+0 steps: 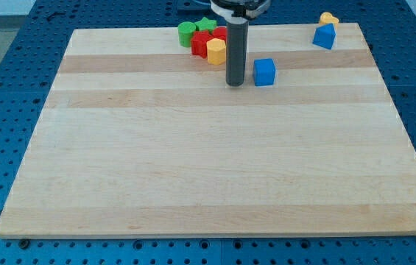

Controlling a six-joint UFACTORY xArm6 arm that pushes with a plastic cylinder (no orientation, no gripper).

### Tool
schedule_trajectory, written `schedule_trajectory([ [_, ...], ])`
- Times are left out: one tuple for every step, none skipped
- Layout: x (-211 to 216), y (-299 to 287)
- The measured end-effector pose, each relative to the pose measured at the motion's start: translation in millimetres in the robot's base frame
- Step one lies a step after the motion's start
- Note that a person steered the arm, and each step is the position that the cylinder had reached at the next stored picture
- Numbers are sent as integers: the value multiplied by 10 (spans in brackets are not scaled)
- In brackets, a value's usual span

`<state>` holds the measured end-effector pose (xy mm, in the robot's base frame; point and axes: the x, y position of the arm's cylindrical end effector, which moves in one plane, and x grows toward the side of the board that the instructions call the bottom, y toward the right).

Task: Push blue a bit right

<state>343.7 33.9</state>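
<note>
A dark rod stands upright near the top of the wooden bench (pixel 193 162), my tip (pixel 235 85) planted just to the view's left of the blue cube (pixel 264 72); a thin strip of wood appears to show between the two, so contact is not certain; there are no fingers on this arm to be apart or together, only the bare rod; the blue cube sits in the upper middle of the bench, a little right of centre, with open wood to its right. A second blue block (pixel 324 36), wedge-like in shape, rests far off at the view's top right corner, touching a yellow block (pixel 329 18) behind it; at the view's top, left of the rod, a cluster gathers: a green cylinder (pixel 186 32), a green star-like block (pixel 206 25), a red block (pixel 202 43) and a yellow hexagonal block (pixel 216 51), packed close together. Judging by the line-up, the approach looks complete and the push itself looks barely begun, if begun at all; what remains appears to be a short slide to the view's right, carrying the cube a small way and stopping well short of the corner pair.
</note>
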Motion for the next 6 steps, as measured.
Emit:
schedule_trajectory([
  [-94, 236],
  [-87, 638],
  [-63, 782],
  [183, 712],
  [466, 735],
  [561, 1016],
])
